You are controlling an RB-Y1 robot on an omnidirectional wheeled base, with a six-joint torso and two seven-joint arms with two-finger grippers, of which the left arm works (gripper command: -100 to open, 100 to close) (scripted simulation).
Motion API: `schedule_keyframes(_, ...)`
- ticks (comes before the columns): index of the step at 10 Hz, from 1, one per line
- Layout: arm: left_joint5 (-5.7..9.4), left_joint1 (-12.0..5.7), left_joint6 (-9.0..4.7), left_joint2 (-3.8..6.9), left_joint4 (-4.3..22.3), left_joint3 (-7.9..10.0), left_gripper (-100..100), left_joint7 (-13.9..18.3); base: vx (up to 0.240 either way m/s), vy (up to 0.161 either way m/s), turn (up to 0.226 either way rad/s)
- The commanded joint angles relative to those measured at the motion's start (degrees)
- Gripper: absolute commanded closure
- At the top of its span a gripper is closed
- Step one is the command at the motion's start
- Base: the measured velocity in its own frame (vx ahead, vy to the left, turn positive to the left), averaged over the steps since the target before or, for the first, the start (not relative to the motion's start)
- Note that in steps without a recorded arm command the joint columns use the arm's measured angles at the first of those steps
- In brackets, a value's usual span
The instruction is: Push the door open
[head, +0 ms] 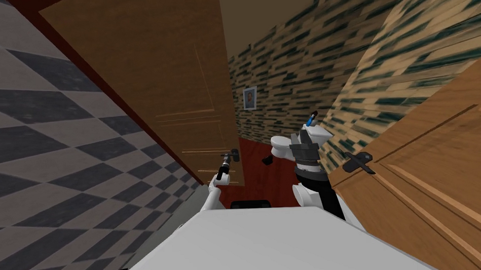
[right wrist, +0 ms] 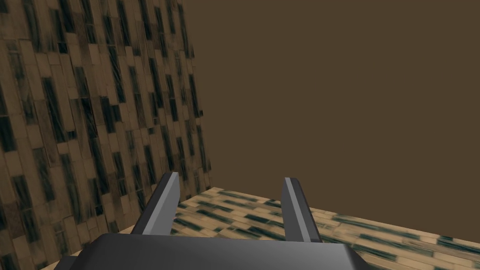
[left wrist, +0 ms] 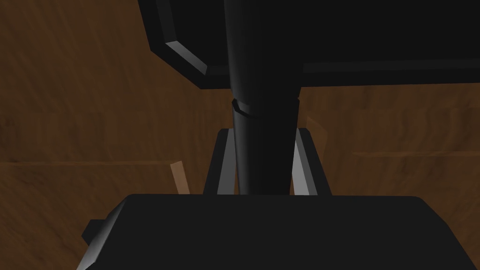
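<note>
A slim white left forearm [head: 215, 189] ended in a dark wrist; the right wrist [head: 312, 176] was black and ribbed. The right gripper [right wrist: 230, 177] had two light grey, dark-edged blades on a charcoal box.

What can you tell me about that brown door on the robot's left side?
The door is brown and wood-grained, with panel mouldings. It stands ajar, and a white toilet shows past its free edge. A dark lever handle sits near that edge, and the left gripper is shut on it, with a finger pressing each side.
</note>
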Motion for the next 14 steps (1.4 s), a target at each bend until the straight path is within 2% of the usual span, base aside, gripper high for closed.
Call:
schedule_keyframes(1,0.00,0.00,0.00,0.00,0.00,0.00,100,0.00,0.066,-0.060,0.044)
schedule_keyframes(2,0.16,-0.07,-0.04,0.45,-0.15,1.07,100,-0.19,0.122,-0.052,0.047)
schedule_keyframes(6,0.50,0.08,-0.03,0.94,-0.26,3.51,100,-0.74,0.159,-0.116,0.070)
schedule_keyframes(12,1.06,0.32,-0.02,0.50,-0.43,7.43,100,-1.63,0.170,-0.120,0.080)
schedule_keyframes(14,1.10,0.67,0.06,0.56,-0.43,7.68,100,-1.61,0.126,-0.065,0.048)
